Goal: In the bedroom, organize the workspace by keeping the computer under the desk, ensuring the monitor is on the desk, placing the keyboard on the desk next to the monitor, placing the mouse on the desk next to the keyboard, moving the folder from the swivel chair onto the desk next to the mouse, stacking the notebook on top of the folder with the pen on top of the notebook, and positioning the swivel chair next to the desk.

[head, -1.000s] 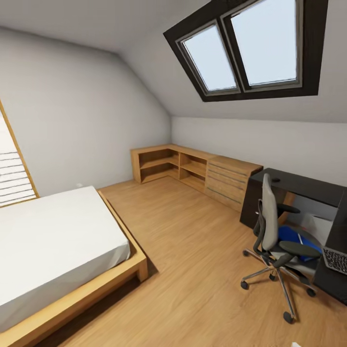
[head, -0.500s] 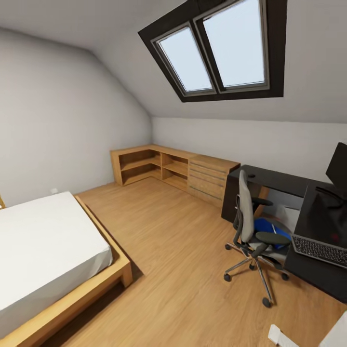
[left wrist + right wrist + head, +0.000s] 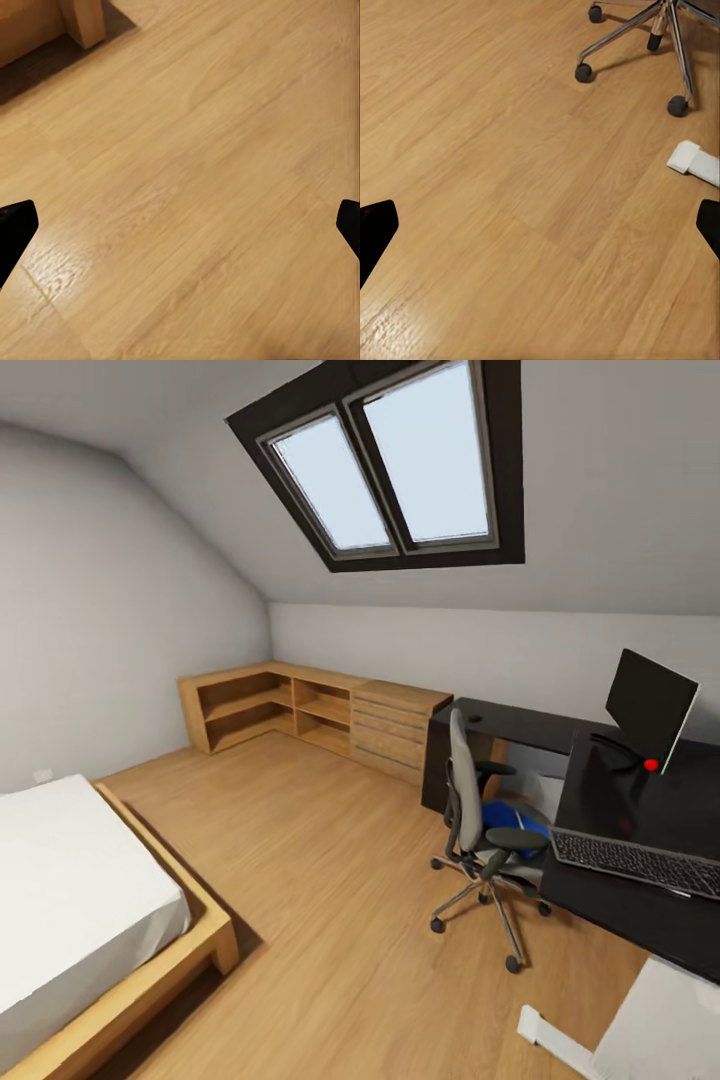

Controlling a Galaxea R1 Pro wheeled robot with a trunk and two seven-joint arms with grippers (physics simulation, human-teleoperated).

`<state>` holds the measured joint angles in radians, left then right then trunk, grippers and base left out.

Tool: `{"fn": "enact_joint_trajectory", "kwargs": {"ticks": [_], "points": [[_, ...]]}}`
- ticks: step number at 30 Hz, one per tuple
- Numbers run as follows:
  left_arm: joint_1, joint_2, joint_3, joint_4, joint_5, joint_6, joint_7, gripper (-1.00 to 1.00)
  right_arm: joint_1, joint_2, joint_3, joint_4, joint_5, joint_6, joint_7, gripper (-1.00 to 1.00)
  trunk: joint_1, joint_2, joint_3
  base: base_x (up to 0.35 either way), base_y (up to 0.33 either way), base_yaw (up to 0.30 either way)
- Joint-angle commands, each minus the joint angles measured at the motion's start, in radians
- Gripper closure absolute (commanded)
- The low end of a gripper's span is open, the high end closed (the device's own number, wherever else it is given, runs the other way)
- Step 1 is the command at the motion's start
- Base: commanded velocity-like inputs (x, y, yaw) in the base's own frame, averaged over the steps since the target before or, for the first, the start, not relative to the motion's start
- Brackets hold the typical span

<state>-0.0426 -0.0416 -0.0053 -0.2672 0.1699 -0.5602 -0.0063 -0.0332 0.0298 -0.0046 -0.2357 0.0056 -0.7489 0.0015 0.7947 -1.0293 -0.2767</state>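
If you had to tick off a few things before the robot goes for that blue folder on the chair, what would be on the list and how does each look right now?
1. Folder lies on the swivel chair seat: ok.
2. Left gripper open, nothing between its fingers: ok.
3. Right gripper open, nothing between its fingers: ok.
4. Floor path to the chair: ok.
5. Bare room on the desk between monitor and keyboard: ok.
6. Mouse, notebook, pen located: cannot tell.
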Motion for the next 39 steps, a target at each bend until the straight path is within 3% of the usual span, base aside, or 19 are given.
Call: {"fn": "enact_joint_trajectory", "kwargs": {"ticks": [1, 14, 30, 39], "points": [[0.000, 0.000, -0.001, 0.000, 0.005, -0.003, 0.000, -1.00, -0.001, 0.000, 0.000, 0.001, 0.001, -0.003, 0.000, -1.00, 0.000, -0.001, -0.001, 0.180, 0.136, -0.297], [0.000, 0.002, 0.001, 0.000, 0.005, -0.001, 0.000, -1.00, -0.001, -0.001, 0.000, 0.001, 0.001, -0.004, 0.002, -1.00, 0.000, -0.001, -0.001, 0.206, 0.183, -0.297], [0.000, 0.001, -0.001, 0.000, 0.005, -0.003, -0.001, -1.00, -0.001, -0.002, 0.004, 0.002, 0.005, -0.008, 0.003, -1.00, 0.000, -0.001, -0.001, 0.018, 0.026, -0.286], [0.000, 0.002, 0.001, 0.000, 0.005, -0.003, 0.000, -1.00, -0.001, -0.004, 0.002, 0.001, 0.003, -0.009, 0.003, -1.00, 0.000, -0.001, -0.002, 0.176, 0.230, -0.280]]}}
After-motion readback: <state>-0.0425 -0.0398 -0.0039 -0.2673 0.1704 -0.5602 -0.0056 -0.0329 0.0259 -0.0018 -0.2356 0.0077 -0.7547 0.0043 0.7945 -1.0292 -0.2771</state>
